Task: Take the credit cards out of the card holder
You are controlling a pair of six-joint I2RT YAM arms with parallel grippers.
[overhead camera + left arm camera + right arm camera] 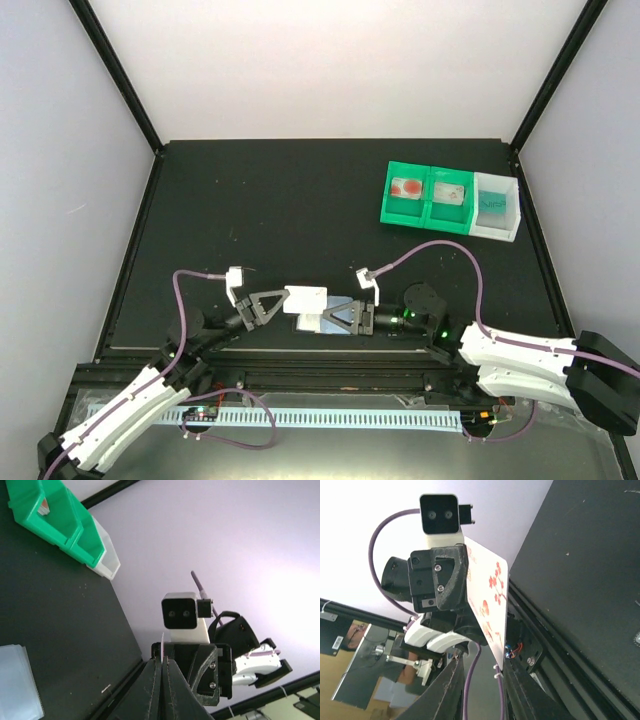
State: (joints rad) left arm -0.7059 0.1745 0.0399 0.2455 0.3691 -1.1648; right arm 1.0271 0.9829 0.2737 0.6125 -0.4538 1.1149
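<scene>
The left hand (285, 301) was clenched tight on a white credit card (306, 297) printed with red blossoms, holding it up off the desk (250, 200) near the near edge, about midway along. The card holder (314, 324) lay open just beside and below that card, pale panel up. The right hand (324, 318) was poised over it with fingers (451, 690) parted and the near end of the blossom card visible between them (contact with the holder was impossible to judge), while the green-and-white tray (425, 218) sat toward the far right corner.
</scene>
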